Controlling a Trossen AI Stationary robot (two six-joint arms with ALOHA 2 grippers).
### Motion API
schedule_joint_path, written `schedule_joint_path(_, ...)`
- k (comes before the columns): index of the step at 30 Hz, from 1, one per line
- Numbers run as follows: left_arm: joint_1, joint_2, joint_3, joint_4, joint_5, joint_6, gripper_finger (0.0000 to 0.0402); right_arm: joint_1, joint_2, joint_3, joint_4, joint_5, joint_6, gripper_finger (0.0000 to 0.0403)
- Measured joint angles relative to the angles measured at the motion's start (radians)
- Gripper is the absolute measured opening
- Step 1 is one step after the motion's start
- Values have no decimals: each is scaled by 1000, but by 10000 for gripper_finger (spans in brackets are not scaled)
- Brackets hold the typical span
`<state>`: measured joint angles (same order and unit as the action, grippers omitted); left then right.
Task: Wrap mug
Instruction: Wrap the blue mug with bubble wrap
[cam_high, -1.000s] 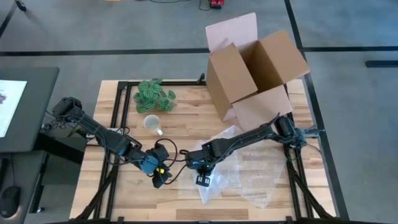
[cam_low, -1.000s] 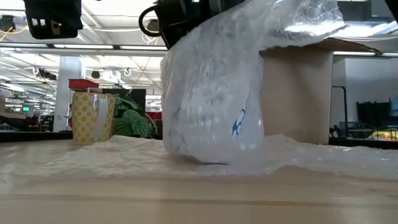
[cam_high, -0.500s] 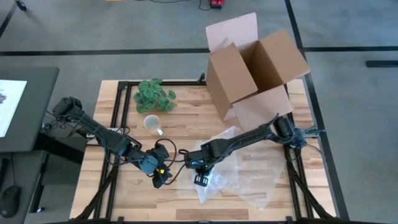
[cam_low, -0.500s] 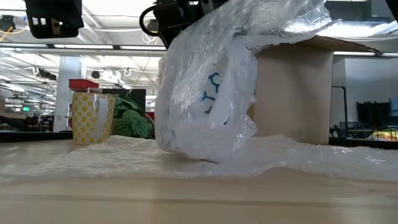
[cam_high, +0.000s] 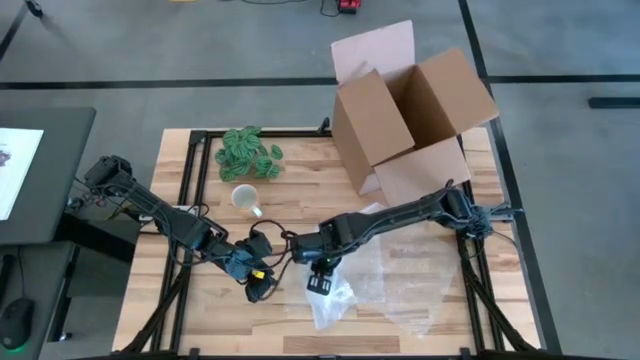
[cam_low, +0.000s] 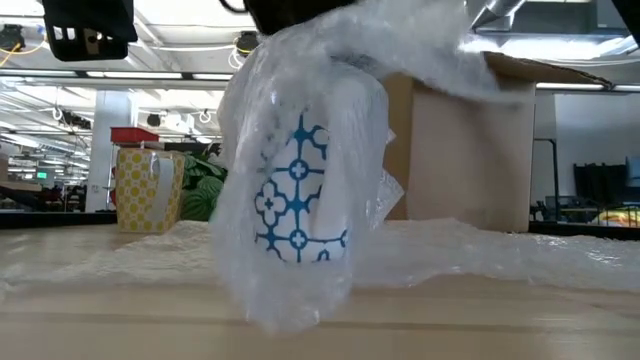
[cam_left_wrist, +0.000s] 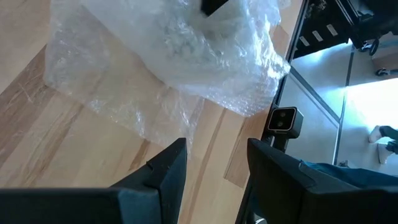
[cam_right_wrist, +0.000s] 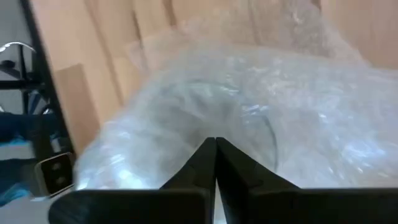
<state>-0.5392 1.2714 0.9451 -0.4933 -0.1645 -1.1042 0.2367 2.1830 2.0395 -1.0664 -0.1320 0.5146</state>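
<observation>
A white mug with a blue pattern (cam_low: 298, 200) stands upright inside clear bubble wrap (cam_low: 300, 150). The bundle hangs under my right gripper (cam_high: 320, 283), which is shut on the wrap (cam_right_wrist: 214, 152). The rest of the sheet (cam_high: 400, 285) trails over the table toward the right. My left gripper (cam_high: 257, 285) hovers open just left of the bundle, with nothing between its fingers (cam_left_wrist: 214, 165). A second, yellow-patterned mug (cam_low: 150, 188) stands on the table at the far left (cam_high: 243, 197). My right gripper pinches the gathered bubble wrap above the mug (cam_right_wrist: 214, 127) between its two shut fingers, coming from above. The wrapped mug hangs upright below them. The wrap's lowest folds (cam_low: 290, 310) reach down to the table, and several layers look bunched together.
An open cardboard box (cam_high: 410, 115) stands at the far right. A green plant (cam_high: 248, 153) sits at the far left, behind the yellow mug. Bare wood (cam_high: 210, 320) lies along the near left edge.
My right gripper has moved a little toward the table's left, taking the wrapped bundle along. The mug inside has turned, its blue pattern now facing the low camera. The wrap has drawn in around it while the sheet's right part stayed on the table.
</observation>
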Motion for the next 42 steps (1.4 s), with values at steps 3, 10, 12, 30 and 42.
schedule_joint_path(3,0,0,0,0,0,0,150,0,-2,77,-62,-2,-12,0)
schedule_joint_path(10,0,0,0,25,0,19,150,11,-4,145,-21,-11,-58,0)
schedule_joint_path(12,0,0,0,30,0,23,150,13,-3,123,5,-39,-61,0)
schedule_joint_path(30,-17,-5,-1,65,75,59,150,11,-6,-245,245,-24,-52,0)
schedule_joint_path(42,-23,104,-1,296,37,265,150,3,-60,-226,243,-23,-48,0)
